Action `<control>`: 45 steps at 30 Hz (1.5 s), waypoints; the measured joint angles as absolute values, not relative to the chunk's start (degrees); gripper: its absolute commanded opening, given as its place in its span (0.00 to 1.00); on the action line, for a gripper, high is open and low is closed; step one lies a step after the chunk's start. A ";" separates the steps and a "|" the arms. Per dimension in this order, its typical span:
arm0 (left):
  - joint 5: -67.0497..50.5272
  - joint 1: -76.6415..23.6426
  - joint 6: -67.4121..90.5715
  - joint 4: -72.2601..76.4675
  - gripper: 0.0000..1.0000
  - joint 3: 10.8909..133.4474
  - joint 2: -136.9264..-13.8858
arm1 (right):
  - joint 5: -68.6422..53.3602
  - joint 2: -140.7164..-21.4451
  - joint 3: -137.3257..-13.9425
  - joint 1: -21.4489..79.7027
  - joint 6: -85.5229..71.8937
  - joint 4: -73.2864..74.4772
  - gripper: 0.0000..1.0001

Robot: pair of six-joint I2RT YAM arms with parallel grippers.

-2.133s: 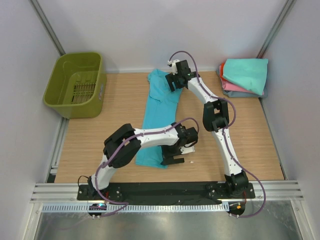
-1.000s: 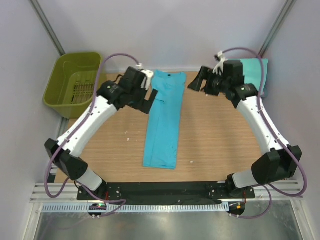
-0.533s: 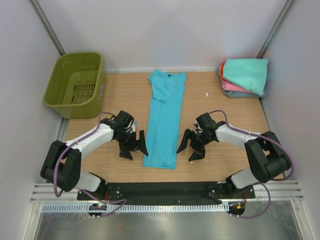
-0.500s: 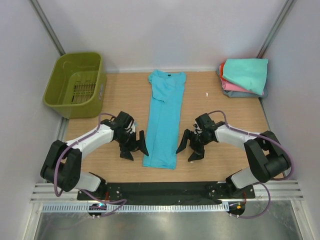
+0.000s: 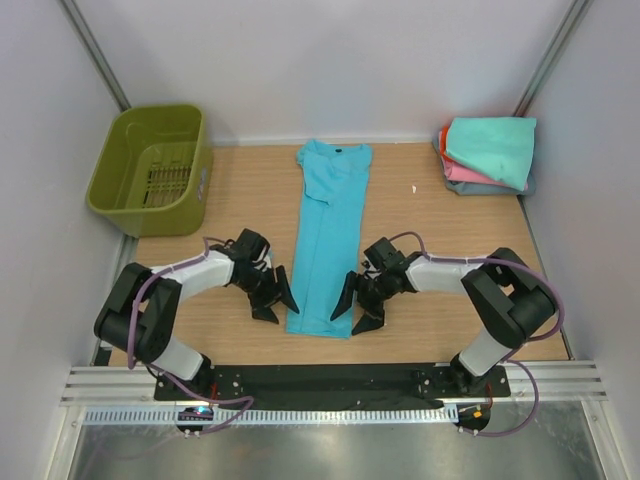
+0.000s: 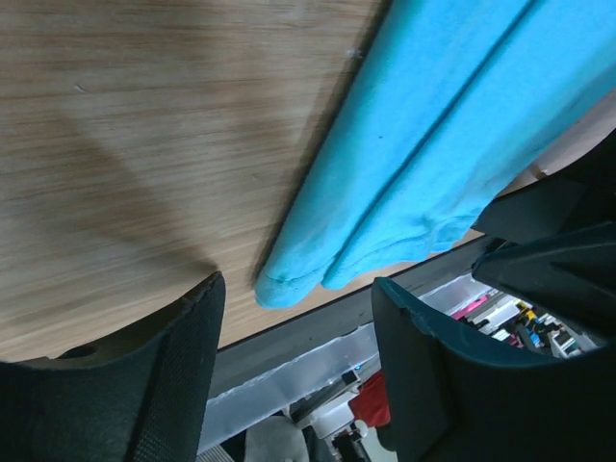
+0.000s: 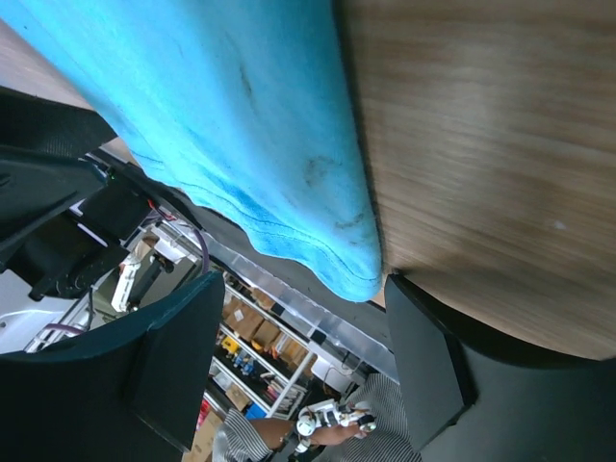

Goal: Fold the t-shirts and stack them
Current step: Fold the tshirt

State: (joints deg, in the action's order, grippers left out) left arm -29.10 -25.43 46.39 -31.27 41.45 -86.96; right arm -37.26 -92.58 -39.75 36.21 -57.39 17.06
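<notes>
Nearest you, both grippers have closed in on the near hem of the turquoise t-shirt since half a second ago. Your left gripper sits at the hem's left corner and your right gripper at its right corner, the right having slid further. Both stand wide open, gripping nothing. The wrist views show each corner lying between the spread fingers, flat on the table, the left corner in doubled layers. The shirt runs as a long folded strip toward the far edge. Far right lies the stack of folded t-shirts, mint-teal on top. Far left stands the olive basket.
</notes>
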 measured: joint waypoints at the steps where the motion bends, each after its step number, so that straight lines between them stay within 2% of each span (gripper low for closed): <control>1: -29.19 -25.43 46.68 -30.79 0.60 41.08 -87.26 | -37.41 -92.68 -39.77 36.58 -57.47 16.86 0.73; 13: -31.86 -25.36 50.59 -27.40 0.51 36.82 -86.52 | -36.56 -92.58 -38.94 37.12 -57.52 17.26 0.61; 18: -32.62 -25.36 51.05 -26.65 0.42 36.56 -87.48 | -36.10 -92.51 -38.83 37.15 -57.17 17.32 0.52; 22: -33.36 -25.50 51.29 -26.30 0.32 36.64 -88.64 | -35.40 -92.86 -38.85 37.15 -56.71 16.84 0.39; 23: -33.50 -25.54 51.31 -26.26 0.21 36.64 -88.79 | -35.24 -93.06 -38.85 37.15 -56.42 16.62 0.28; 24: -33.34 -25.67 51.31 -26.15 0.13 36.64 -88.95 | -35.05 -93.30 -38.87 37.12 -55.96 16.40 0.22; 25: -33.08 -25.85 51.37 -25.89 0.00 36.62 -89.10 | -34.70 -93.58 -38.89 37.15 -55.55 16.27 0.13; 27: -32.49 -26.15 51.05 -25.32 0.00 36.58 -89.21 | -34.24 -93.80 -38.92 37.12 -55.02 16.34 0.02; 36: -31.97 -25.58 49.69 -25.50 0.00 39.66 -87.46 | -32.14 -89.14 -40.49 33.71 -49.69 21.63 0.01; 45: -32.16 -21.19 44.95 -26.02 0.00 55.46 -88.62 | -30.74 -86.67 -55.42 21.15 -39.03 28.67 0.01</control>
